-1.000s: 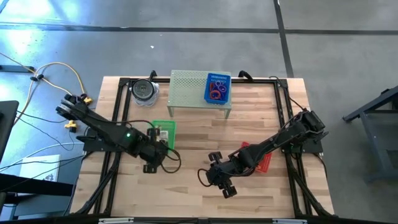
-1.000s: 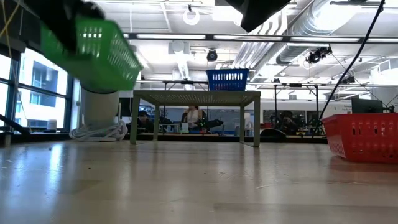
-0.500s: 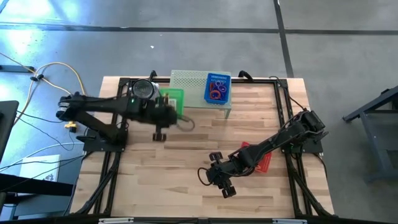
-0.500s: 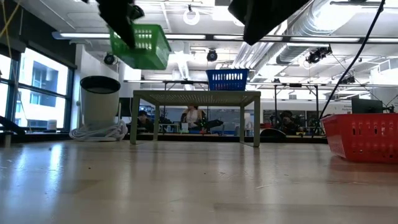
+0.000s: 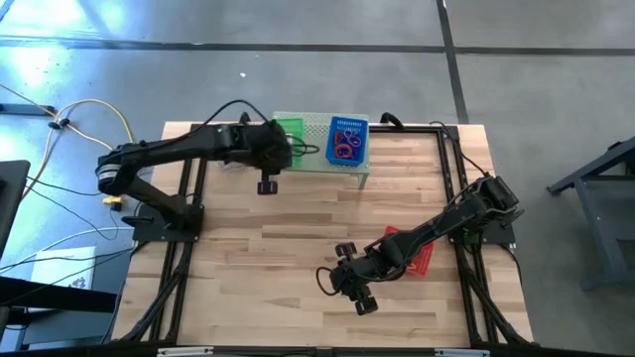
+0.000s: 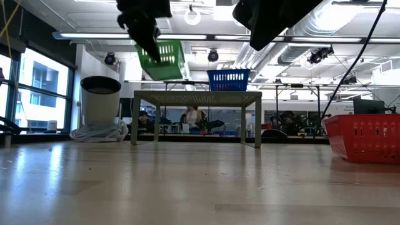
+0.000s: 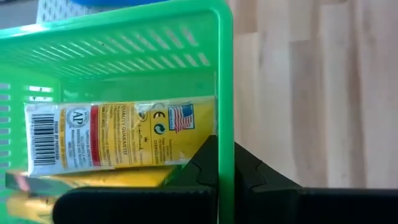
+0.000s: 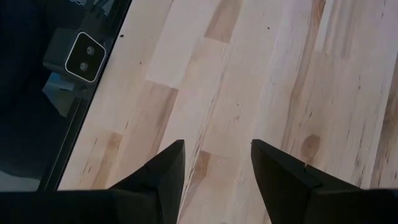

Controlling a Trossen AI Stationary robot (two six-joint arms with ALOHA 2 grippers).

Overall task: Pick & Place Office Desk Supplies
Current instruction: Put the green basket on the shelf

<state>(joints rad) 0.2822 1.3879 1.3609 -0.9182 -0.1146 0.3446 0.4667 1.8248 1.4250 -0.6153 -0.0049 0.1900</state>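
My left gripper [image 5: 281,147] is shut on a green slotted basket [image 5: 292,129], carried in the air over the left part of the pale green perforated stand [image 5: 313,159]. Inside the basket lies a yellow labelled packet [image 7: 118,140]. A blue basket [image 5: 347,141] with red and purple band loops stands on the stand's right part. My right gripper [image 5: 349,283] hangs open above bare wood [image 8: 249,74] near the table's front, touching nothing. A red basket [image 5: 419,254] rests on the table under the right arm. My left gripper pinches the green basket's side wall just below its rim [image 7: 222,124], one finger [image 7: 202,165] inside the basket and one [image 7: 255,177] outside. The fingers slant down from the table's left. The basket [image 6: 162,60] hangs tilted, clear of the stand [image 6: 197,95].
A white cylinder stands at the far left, beside the stand. A black frame [image 5: 451,169] runs around the tabletop. Bare wood spans the table's middle and near side [image 5: 268,278].
My left gripper, still shut on the green basket, has swung from the table's left middle toward the far edge and rightward, rising. The basket has turned about and now hangs over the stand's left part beside the blue basket.
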